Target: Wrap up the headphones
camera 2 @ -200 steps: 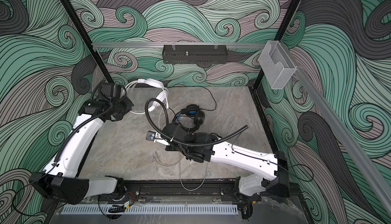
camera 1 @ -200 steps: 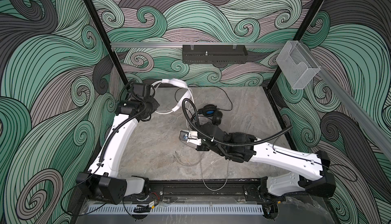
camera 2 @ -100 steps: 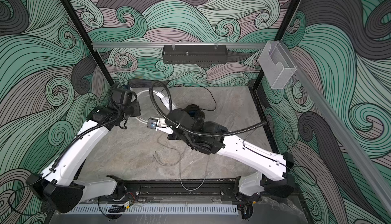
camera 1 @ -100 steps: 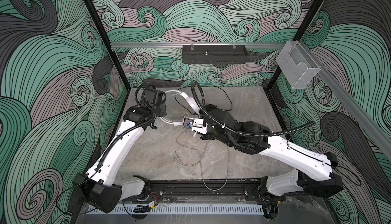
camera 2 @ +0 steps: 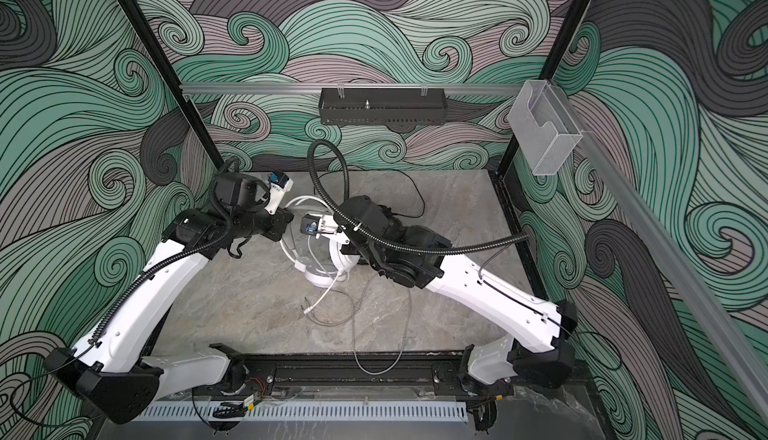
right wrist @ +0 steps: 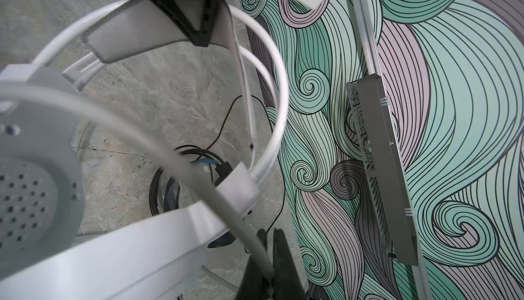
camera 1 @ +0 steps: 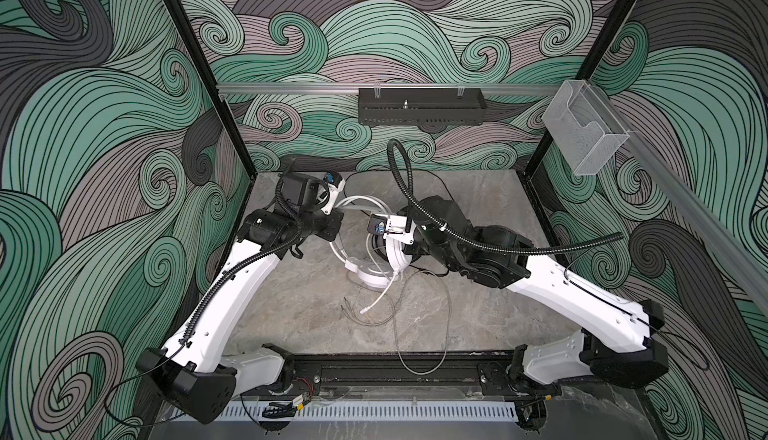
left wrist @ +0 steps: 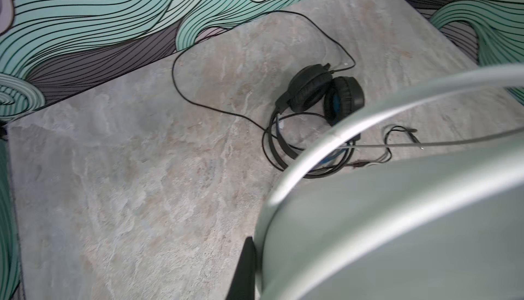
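The white headset [camera 1: 374,277] is held by its headband over the middle of the table [camera 1: 291,313] in the clamped left gripper [right wrist: 203,37], seemingly so its pale cable [right wrist: 251,242], pinched by the right gripper [right wrist: 269,274], can be wound around it, while the black headset [left wrist: 312,91] is left near the back edge.

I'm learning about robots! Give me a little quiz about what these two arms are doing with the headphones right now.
1. True or false: the black headset lies on the table with no pincer touching it.
2. What is the right pincer shut on? A) the white headset's pale cable; B) the black cable; C) the clear box on the rail.
3. Fill in: the left pincer grips the white headset by its ____.

Key: 1 true; 2 A; 3 headband.
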{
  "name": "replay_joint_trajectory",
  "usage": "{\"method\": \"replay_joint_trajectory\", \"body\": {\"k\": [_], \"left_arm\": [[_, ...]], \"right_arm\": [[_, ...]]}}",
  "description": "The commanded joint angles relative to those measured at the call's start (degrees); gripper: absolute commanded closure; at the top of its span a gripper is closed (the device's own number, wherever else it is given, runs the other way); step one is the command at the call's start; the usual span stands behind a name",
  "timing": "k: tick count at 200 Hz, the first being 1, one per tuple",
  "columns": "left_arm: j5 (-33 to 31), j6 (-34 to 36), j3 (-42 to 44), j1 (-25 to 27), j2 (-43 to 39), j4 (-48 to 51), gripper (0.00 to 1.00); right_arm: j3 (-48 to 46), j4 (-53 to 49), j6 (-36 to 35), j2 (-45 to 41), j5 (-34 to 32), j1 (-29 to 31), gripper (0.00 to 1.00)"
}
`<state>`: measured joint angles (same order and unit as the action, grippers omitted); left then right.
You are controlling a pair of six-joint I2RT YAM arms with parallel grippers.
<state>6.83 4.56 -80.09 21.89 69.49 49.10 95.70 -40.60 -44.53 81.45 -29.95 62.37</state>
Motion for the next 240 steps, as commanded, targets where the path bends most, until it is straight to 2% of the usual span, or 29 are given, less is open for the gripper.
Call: {"method": "replay_joint_trajectory", "body": {"k": [1, 27, 89, 108, 139, 194, 240], "left_arm": [[8.3, 2.8, 0.1, 0.4, -2.8, 1.0, 1.0], [11.9, 2.4, 0.8, 0.7, -3.9, 0.9, 1.0], [18.3, -0.3, -0.1, 1.8, -4.4, 0.1, 1.0], [19.3, -1.1, -0.3, 2.0, -4.8, 0.2, 1.0], [21.9, -3.3, -0.4, 2.2, -5.7, -0.7, 1.0], [24.8, -10.7, -1.8, 2.3, -7.9, -4.9, 1.0], [25.1, -18.3, -5.4, 2.3, -8.2, -7.1, 1.0]], "right_arm": [[1.1, 1.4, 0.3, -0.1, -1.4, -0.7, 1.0], [0.6, 1.4, 1.6, -0.4, -0.8, -1.5, 0.99], [-1.5, 3.6, 3.8, -1.4, 1.9, -3.3, 0.81], [-2.2, 4.3, 5.0, -2.2, 3.6, -4.2, 0.73], [-3.7, 6.2, 6.4, -3.6, 6.5, -5.6, 0.67], [-11.0, 13.5, 11.4, -9.0, 17.8, -9.9, 0.53], [-18.4, 22.9, 21.2, -14.9, 31.0, -16.8, 0.41]]}}
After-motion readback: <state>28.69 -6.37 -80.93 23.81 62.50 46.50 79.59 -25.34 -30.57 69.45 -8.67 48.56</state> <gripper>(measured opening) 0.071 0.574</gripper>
